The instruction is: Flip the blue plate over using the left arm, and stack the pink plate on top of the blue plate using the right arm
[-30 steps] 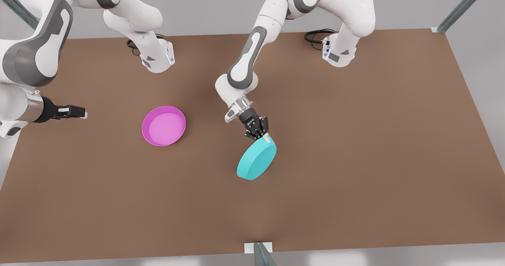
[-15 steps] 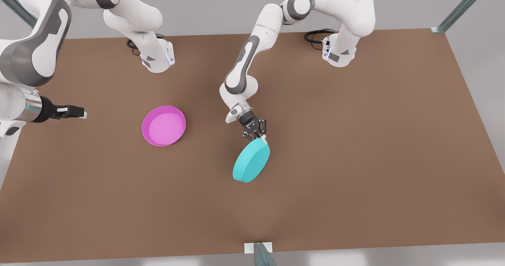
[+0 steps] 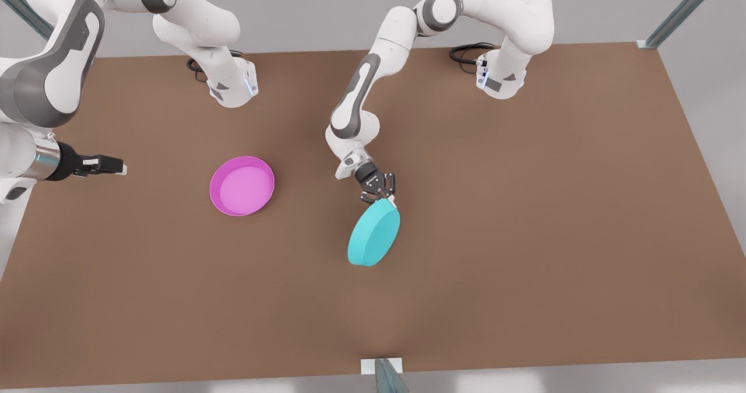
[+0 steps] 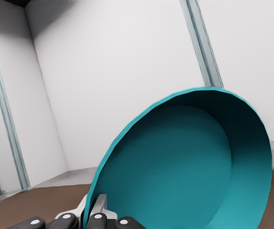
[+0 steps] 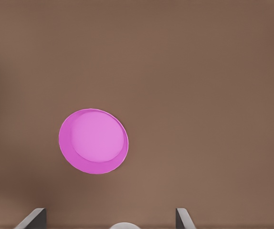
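Left pincer (image 3: 384, 199) grips tilted blue plate (image 3: 374, 232); pink plate (image 3: 241, 185) apart.

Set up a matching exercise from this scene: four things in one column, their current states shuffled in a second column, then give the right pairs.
Things:
1. blue plate
2. pink plate
3. left gripper
4. right gripper

States:
A. waits open at the front view's left, holding nothing
B. lies flat on the table, open side up
C. tilted on edge, plain underside toward the front camera
D. shut on a plate's rim

Pairs: 1-C, 2-B, 3-D, 4-A
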Action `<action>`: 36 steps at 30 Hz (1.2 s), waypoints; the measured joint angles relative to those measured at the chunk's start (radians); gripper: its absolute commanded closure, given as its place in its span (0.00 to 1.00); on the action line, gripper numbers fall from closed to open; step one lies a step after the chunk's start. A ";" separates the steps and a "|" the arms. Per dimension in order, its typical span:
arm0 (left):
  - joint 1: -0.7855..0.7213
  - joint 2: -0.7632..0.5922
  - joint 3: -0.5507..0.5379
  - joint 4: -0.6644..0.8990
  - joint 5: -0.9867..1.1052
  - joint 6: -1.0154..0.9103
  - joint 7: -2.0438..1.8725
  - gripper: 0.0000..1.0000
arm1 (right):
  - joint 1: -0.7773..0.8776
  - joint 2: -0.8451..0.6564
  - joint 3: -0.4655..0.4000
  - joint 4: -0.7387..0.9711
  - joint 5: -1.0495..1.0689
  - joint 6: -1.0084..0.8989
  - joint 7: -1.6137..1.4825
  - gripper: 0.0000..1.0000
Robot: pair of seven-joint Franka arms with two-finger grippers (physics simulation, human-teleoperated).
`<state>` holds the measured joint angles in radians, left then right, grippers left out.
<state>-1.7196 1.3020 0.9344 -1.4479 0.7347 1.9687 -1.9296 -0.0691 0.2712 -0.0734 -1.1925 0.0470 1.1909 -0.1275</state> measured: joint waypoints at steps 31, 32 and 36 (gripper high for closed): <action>0.537 -0.946 0.042 0.364 -0.885 -0.574 0.373 0.00 | -0.074 0.010 -0.003 -0.462 0.010 0.138 -0.040 0.00; 0.638 -0.949 0.053 0.362 -0.918 -0.609 0.446 0.00 | -0.071 -0.043 -0.004 -0.567 0.000 0.183 -0.046 0.00; 1.341 -0.998 -0.535 0.339 -0.897 -0.718 0.759 0.00 | -0.094 -0.196 -0.003 -0.949 -0.022 0.434 -0.069 0.00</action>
<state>-0.3783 0.3044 0.3996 -1.1093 -0.1625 1.2503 -1.1701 -0.1631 0.0750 -0.0764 -2.1412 0.0248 1.6250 -0.1969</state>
